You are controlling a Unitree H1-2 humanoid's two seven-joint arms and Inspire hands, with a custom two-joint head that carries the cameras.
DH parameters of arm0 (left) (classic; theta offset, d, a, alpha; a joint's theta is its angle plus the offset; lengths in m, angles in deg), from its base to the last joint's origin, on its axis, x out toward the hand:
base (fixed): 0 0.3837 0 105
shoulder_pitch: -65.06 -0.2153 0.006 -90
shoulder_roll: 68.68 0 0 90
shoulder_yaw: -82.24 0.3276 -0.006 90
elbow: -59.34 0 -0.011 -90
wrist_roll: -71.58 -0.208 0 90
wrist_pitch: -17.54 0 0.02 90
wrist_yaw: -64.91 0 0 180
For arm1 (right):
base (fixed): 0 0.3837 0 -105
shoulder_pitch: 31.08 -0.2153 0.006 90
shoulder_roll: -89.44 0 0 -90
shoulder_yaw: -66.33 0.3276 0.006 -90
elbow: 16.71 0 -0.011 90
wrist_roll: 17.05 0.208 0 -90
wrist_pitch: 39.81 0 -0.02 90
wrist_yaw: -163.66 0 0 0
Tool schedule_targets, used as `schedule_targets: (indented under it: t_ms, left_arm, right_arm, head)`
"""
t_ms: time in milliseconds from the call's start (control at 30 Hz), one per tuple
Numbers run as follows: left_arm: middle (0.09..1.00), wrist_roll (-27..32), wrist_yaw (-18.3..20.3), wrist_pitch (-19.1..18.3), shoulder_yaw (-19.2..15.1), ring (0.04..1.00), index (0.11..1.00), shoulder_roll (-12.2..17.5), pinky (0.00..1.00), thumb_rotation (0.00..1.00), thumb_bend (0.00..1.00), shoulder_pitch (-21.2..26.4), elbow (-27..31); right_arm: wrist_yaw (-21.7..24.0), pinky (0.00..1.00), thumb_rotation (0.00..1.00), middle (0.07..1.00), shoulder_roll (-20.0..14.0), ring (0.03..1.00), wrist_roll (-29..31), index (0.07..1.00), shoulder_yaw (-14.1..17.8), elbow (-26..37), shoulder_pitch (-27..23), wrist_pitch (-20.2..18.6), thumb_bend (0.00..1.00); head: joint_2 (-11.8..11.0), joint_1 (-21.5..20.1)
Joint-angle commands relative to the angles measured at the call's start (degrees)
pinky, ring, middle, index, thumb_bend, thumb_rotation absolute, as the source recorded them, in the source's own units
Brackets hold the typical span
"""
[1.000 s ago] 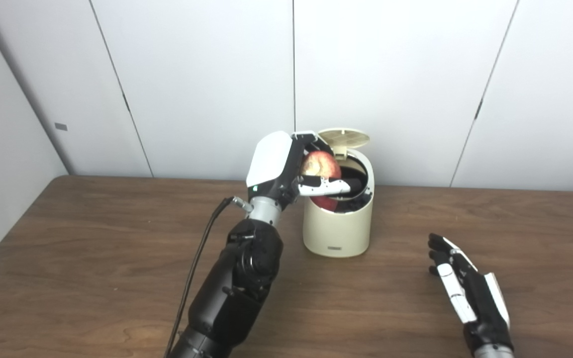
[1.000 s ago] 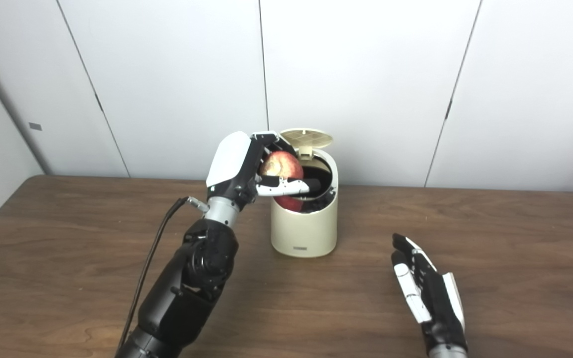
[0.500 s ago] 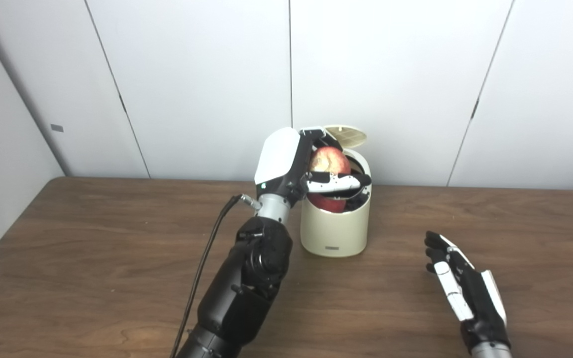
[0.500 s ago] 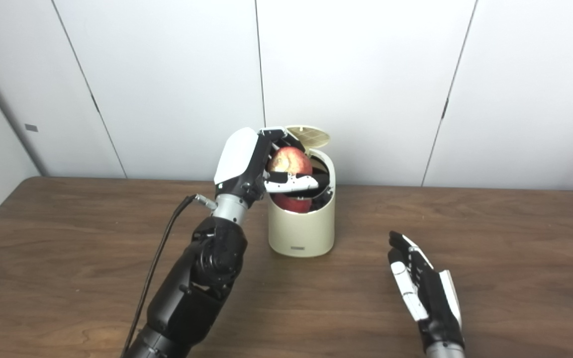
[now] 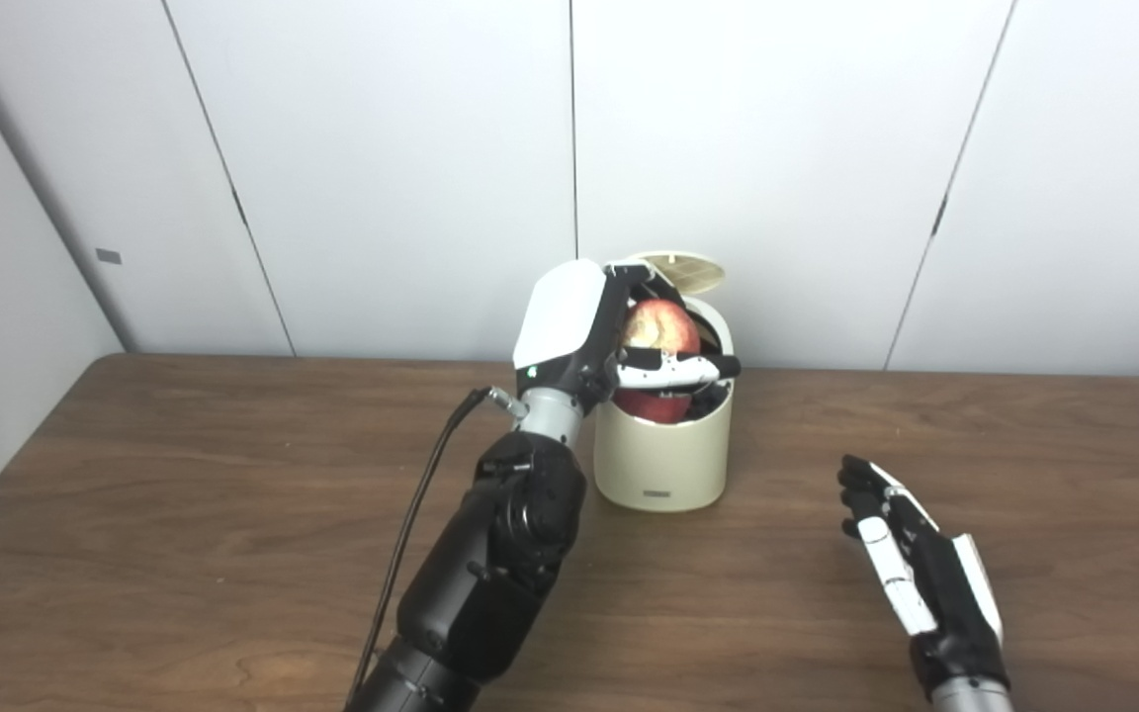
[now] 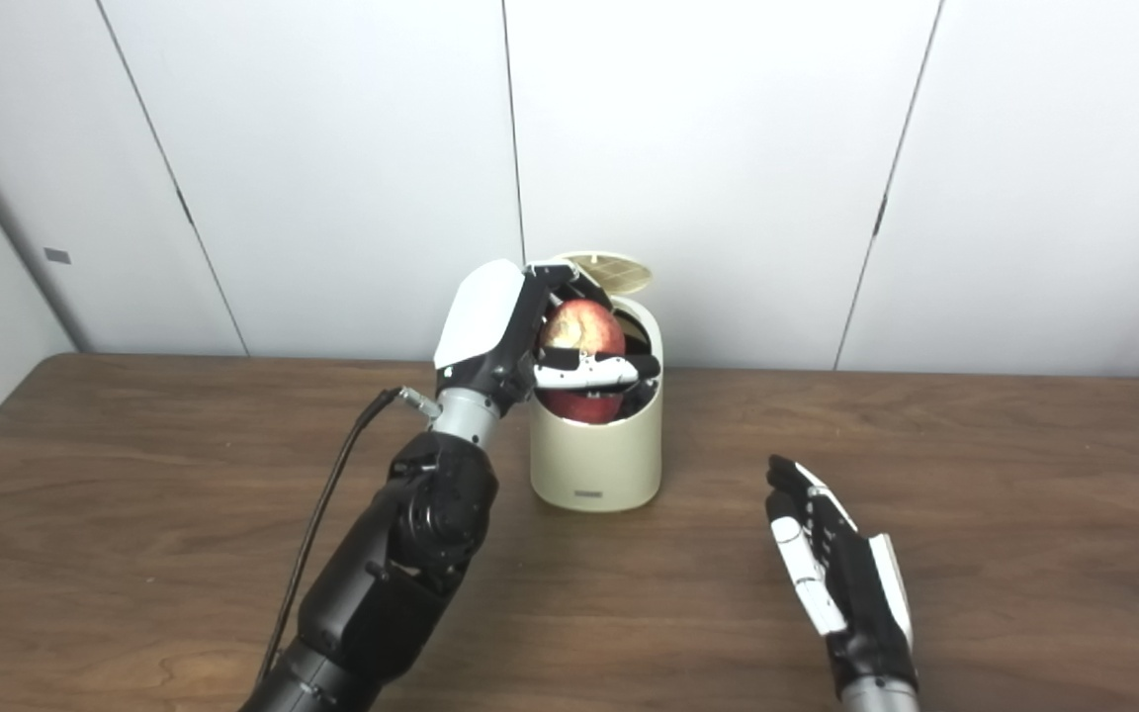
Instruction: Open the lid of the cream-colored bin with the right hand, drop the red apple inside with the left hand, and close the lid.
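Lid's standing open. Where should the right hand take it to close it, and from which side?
Judging by its pose, take the lid at its raised free edge. It tilts back from a hinge at the bin's rear, so come over the top from the right, once the left hand and apple clear. The right hand is open.

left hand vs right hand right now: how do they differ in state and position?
The left hand is shut on the red apple and raised over the open bin; the right hand holds nothing. The left hand's fingers curl round the fruit; the right hand's are spread, well above the table, clear of the bin. Both have black-and-white fingers.
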Motion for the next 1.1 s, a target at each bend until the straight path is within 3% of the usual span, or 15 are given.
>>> schedule_targets:
  t_ms: [0, 167, 300, 500, 733, 867, 933, 1067]
  left_arm:
    - [0.529, -1.8, -2.0, 1.7, 0.6, 0.413, 0.518, 0.8, 0.34, 0.00, 0.47, 2.8, -0.2]
    - [0.568, -2.6, -3.0, 2.4, 1.2, 0.425, 0.502, 1.8, 0.34, 0.00, 0.47, 2.6, -1.7]
    - [0.559, -2.8, -3.7, 3.4, 1.3, 0.418, 0.506, 2.4, 0.32, 0.00, 0.47, 2.9, -3.1]
    - [0.544, -2.3, -6.1, 5.8, 1.1, 0.427, 0.497, 2.7, 0.36, 0.00, 0.47, 3.4, -6.5]
    - [0.547, -3.6, -10.4, 8.8, 1.5, 0.468, 0.476, 3.7, 0.38, 0.00, 0.48, 3.7, -10.2]
    - [0.565, -3.8, -10.5, 8.4, 1.5, 0.504, 0.477, 3.6, 0.37, 0.00, 0.47, 3.6, -10.2]
    - [0.557, -4.1, -10.5, 8.1, 1.6, 0.507, 0.470, 3.5, 0.46, 0.00, 0.49, 3.5, -9.9]
    - [0.567, -5.5, -11.0, 7.4, 2.0, 0.624, 0.478, 3.3, 0.57, 0.00, 0.51, 3.4, -9.3]
  right_arm:
    - [-0.2, 0.79, 0.85, 0.849, 0.4, 0.858, 0.4, 0.842, 0.1, 2.2, -1.2, 0.5, 0.39]
    - [-0.2, 0.78, 0.86, 0.854, 0.5, 0.862, -0.2, 0.847, -0.2, 2.5, -0.9, 0.2, 0.38]
    - [-0.3, 0.77, 0.87, 0.848, 0.6, 0.856, -0.4, 0.843, -0.4, 2.1, -1.1, 0.4, 0.39]
    - [-1.0, 0.76, 0.87, 0.828, 1.7, 0.845, -1.3, 0.845, -0.9, 1.6, -1.5, -0.2, 0.36]
    - [-1.0, 0.72, 0.91, 0.773, 2.6, 0.784, -1.9, 0.818, -1.3, 1.5, -1.9, -0.3, 0.42]
    - [-1.0, 0.71, 0.94, 0.746, 2.5, 0.759, -3.6, 0.798, -2.1, 1.8, -2.2, -0.5, 0.44]
    - [-1.1, 0.70, 0.94, 0.738, 2.5, 0.749, -3.9, 0.777, -2.3, 1.8, -2.2, -0.3, 0.44]
    - [-0.7, 0.70, 0.91, 0.729, 2.4, 0.736, -3.3, 0.743, -2.7, 1.9, -2.2, 0.4, 0.43]
  head:
    - [0.1, 0.1]
    - [0.0, -0.4]
    - [-0.2, -0.2]
    - [-1.0, -0.7]
    - [-1.8, -0.8]
    - [-2.1, -1.0]
    - [-2.1, -1.1]
    - [-2.1, -1.0]
